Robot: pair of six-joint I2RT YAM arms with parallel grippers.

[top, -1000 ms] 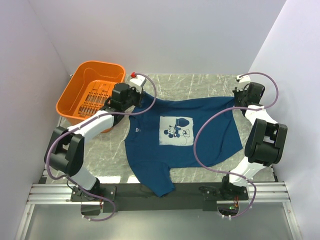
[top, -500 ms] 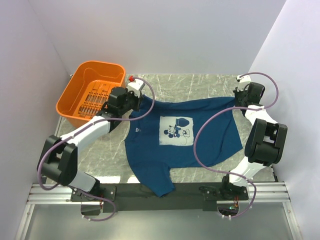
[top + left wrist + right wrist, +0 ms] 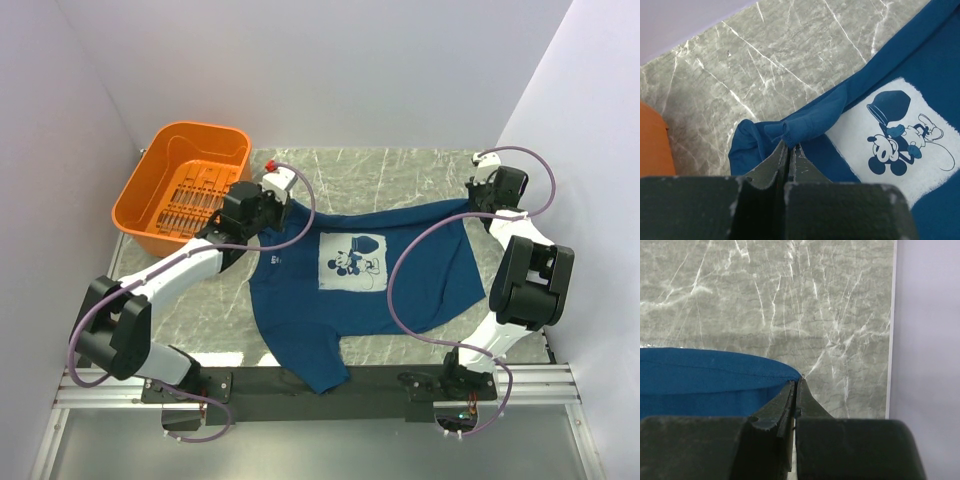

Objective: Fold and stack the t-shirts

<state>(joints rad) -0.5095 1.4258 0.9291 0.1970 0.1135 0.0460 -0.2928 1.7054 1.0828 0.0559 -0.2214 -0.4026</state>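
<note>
Barely started: dark navy-blue cotton t-shirt with pale mouse print [image 3: 300, 300] lies unfolded, left gripper [image 3: 789, 148] and right gripper [image 3: 796, 386] each clamped on its far edge

Lab booth: white walls [image 3: 330, 70] enclose marble tabletop [image 3: 400, 165]

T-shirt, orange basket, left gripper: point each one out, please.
t-shirt [image 3: 352, 259], top external view, on the pale chest print.
orange basket [image 3: 205, 145], top external view, on its inner far wall.
left gripper [image 3: 789, 146], left wrist view, between its fingertips.
</note>
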